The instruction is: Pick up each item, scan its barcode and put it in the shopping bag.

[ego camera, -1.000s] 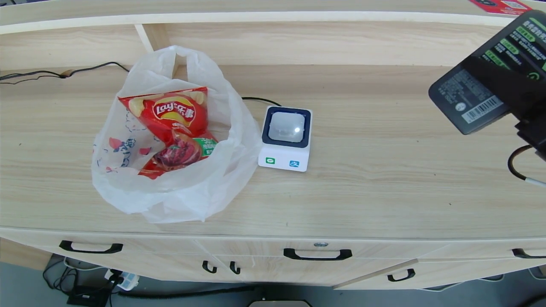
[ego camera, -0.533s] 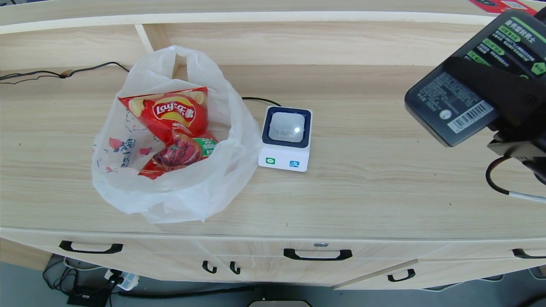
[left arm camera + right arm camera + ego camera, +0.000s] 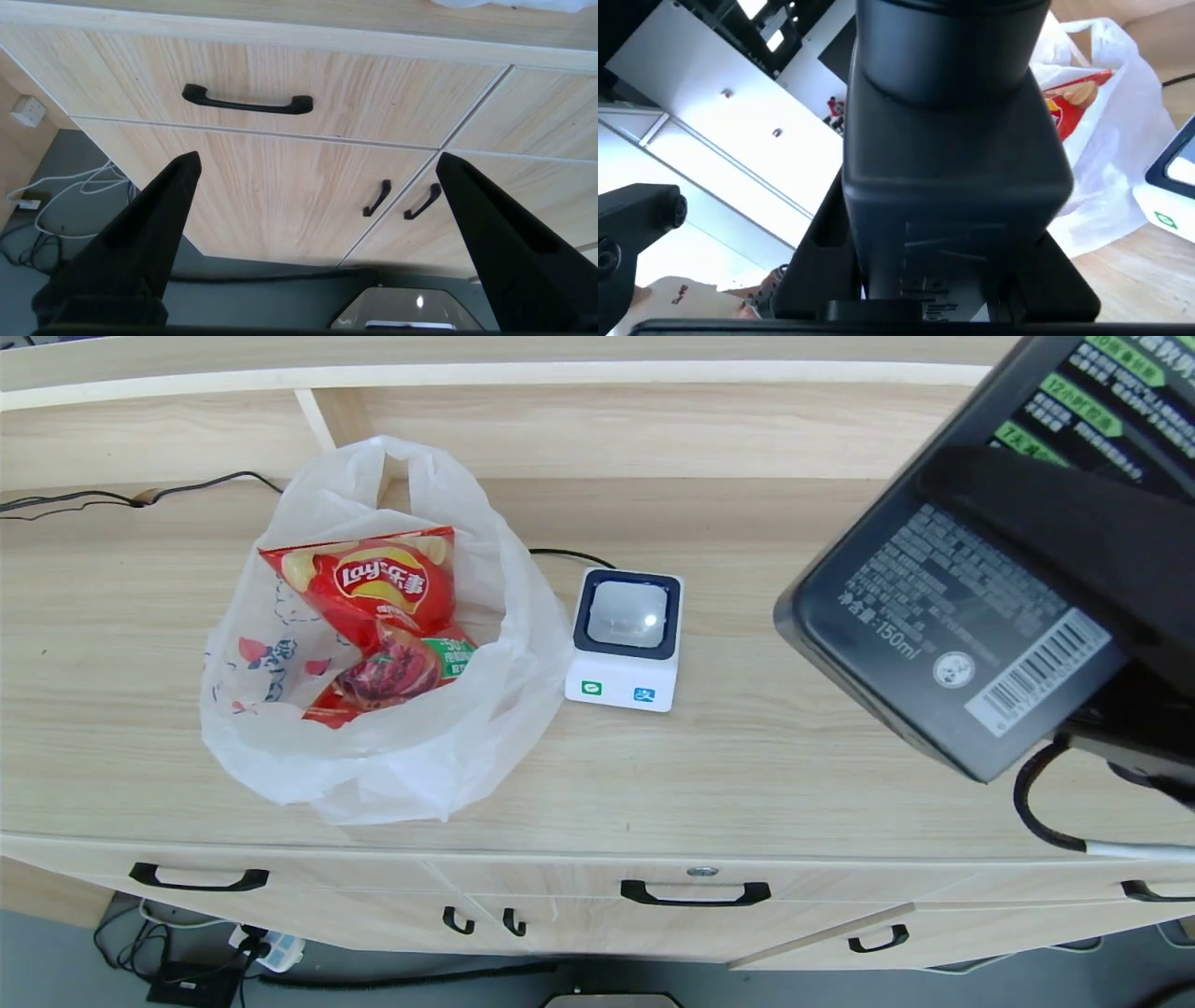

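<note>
Right gripper [image 3: 943, 271] pinches a glossy, boxy black bottle [image 3: 934, 616]. Left gripper [image 3: 318, 252] is spread. The bag [image 3: 373, 765] is crinkly plastic.

Head view: black bottle [image 3: 934, 635], upper end cut off by top and right edges; label partly covered by one finger [image 3: 1074, 532] of the right gripper [image 3: 962, 495], itself partly cut off by the right edge. Lower part of the chip bag [image 3: 373, 583] is darker and creased. The scanner cable [image 3: 569, 555] vanishes behind the shopping bag [image 3: 448, 747].

Bright, even light, soft shadows, a glare spot on the scanner [image 3: 624, 637].
</note>
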{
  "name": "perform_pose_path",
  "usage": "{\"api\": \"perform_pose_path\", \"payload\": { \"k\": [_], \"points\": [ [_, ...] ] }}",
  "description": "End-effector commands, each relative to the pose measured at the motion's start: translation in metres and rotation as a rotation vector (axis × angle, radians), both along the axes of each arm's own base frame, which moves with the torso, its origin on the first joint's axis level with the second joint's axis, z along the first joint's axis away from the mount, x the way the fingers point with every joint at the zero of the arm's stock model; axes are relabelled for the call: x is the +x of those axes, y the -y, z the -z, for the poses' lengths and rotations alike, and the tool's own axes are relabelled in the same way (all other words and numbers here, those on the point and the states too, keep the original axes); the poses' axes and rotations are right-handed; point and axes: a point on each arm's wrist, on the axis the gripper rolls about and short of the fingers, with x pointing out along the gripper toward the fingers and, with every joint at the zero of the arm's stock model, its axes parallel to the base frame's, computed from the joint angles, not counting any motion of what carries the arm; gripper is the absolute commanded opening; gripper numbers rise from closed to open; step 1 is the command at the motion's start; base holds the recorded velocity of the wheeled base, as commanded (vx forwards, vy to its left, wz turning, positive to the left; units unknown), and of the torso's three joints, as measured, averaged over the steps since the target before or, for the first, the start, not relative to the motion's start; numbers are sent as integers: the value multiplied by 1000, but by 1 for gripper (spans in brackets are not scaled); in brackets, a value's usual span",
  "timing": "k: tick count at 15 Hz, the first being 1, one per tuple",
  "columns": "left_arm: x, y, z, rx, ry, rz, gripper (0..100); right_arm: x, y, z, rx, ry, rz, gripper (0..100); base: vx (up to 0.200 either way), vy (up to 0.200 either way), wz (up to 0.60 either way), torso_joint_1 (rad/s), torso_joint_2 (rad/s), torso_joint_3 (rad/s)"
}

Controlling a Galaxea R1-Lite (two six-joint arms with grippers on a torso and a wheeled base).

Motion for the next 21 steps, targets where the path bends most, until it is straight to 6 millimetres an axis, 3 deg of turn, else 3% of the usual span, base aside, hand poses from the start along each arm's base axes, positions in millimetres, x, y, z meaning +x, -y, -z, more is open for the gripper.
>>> {"api": "perform_pose_path", "payload": {
  "k": [1, 11, 12, 13, 15, 18, 21],
  "points": [
    [0, 0, 0, 0, -1, 0, 100, 1, -9, 3, -15, -9, -23, 0, 0, 0, 0, 0, 0, 0],
    [0, 0, 0, 2, -3, 0, 100, -9, -25, 7, -77, 68, -62, 0, 0, 0, 0, 0, 0, 0],
    [0, 0, 0, 2, -1, 0, 100, -1, -25, 9, -111, 111, 1, 0, 0, 0, 0, 0, 0, 0],
    [0, 0, 0, 2, -1, 0, 100, 21, -18, 16, -213, 217, 189, 0, 0, 0, 0, 0, 0, 0],
    [0, 0, 0, 2, -1, 0, 100, 40, -4, 15, -313, 293, 489, 0, 0, 0, 0, 0, 0, 0],
    [0, 0, 0, 2, -3, 0, 100, 34, 14, 16, -388, 290, 768, 0, -67, 0, 0, 2, -1, -1],
    [0, 0, 0, 2, -3, 0, 100, 31, 18, 21, -441, 307, 811, 0, -133, 0, 0, 8, -2, 2]
  ]
}}
